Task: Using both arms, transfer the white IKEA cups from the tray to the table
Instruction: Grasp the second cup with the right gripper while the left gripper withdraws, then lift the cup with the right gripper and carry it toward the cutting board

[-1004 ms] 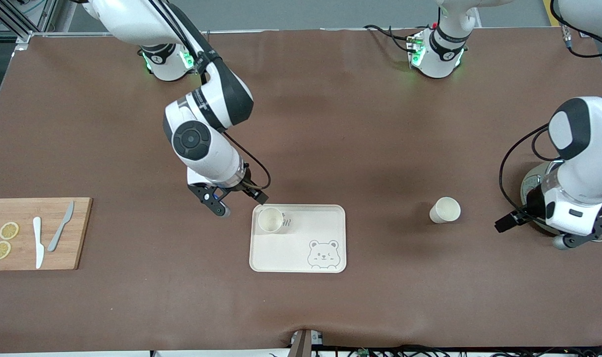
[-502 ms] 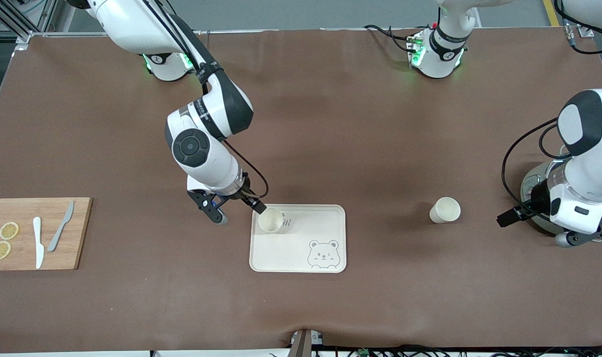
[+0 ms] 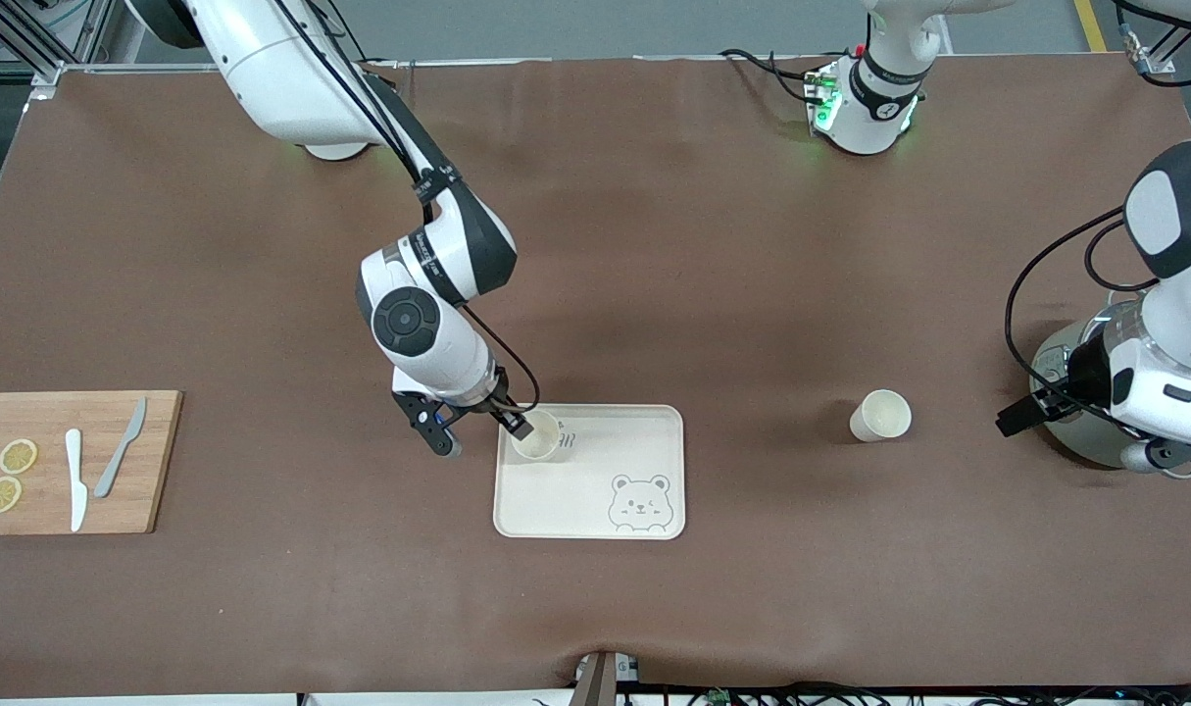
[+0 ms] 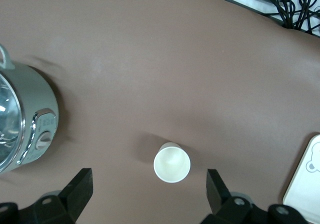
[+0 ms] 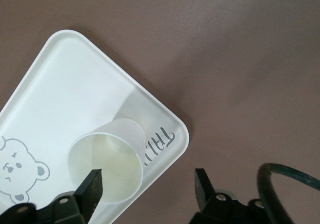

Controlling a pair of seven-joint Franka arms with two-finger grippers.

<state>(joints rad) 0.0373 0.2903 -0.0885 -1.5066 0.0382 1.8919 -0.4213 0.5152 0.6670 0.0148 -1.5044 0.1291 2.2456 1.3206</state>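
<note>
- your right gripper (image 3: 479, 431) has its fingers spread at the cup on the tray (image 3: 536, 434): in the right wrist view one finger (image 5: 92, 186) stands over the mouth of the cup and the other outside the wall, nothing pinched yet.
- this cup stands upright in the tray (image 3: 595, 510) corner toward the right arm's end, by the lettering.
- your left gripper (image 4: 147, 196) is spread wide and empty, above the cup on the table (image 3: 880, 415), close to a steel cooker (image 3: 1080, 407).
- you have one cup done, as i judge; one is left to lift out.
- the left arm is rising.
</note>
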